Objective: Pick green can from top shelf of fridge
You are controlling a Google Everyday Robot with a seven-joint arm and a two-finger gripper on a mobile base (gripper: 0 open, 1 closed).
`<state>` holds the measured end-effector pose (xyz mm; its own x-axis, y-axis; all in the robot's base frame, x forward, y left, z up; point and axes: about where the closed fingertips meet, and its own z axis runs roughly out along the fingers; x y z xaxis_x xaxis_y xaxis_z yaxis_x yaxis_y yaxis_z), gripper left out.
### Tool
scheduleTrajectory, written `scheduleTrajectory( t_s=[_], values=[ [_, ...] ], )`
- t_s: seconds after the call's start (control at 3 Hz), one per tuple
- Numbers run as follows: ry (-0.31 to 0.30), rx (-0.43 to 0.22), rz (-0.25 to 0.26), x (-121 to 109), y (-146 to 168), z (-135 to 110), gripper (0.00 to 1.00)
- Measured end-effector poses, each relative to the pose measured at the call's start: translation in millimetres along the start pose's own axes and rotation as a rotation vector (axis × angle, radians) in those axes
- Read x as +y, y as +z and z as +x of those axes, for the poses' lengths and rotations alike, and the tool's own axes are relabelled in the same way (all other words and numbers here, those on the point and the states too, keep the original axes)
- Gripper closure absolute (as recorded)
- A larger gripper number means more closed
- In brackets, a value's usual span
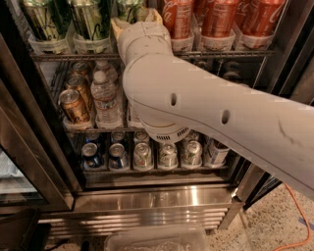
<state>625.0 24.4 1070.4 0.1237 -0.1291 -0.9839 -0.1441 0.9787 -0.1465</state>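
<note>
Three tall pale-green cans stand on the top shelf point(68, 56) of the fridge point(147, 198): one at the far left point(41, 19), one beside it point(91, 17), and a third point(128, 7) partly hidden behind my gripper. My gripper point(136, 17) is at the end of the white arm point(196, 112), reached into the top shelf right at the third green can. The gripper's wrist covers most of that can.
Red Coca-Cola cans point(221, 17) fill the right of the top shelf, close beside the gripper. Gold-brown cans point(73, 105) and water bottles point(105, 98) stand on the middle rack and small cans point(142, 154) on the lower rack. The glass door point(19, 162) stands open at right.
</note>
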Motion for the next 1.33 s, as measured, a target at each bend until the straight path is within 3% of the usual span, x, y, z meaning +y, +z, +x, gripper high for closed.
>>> scheduleTrajectory(
  t_s=[0.33, 1.33],
  values=[
    [0.000, 0.000, 0.000, 0, 0, 0, 1.00],
    [0.087, -0.072, 0.021, -10, -10, -40, 1.00]
  ],
)
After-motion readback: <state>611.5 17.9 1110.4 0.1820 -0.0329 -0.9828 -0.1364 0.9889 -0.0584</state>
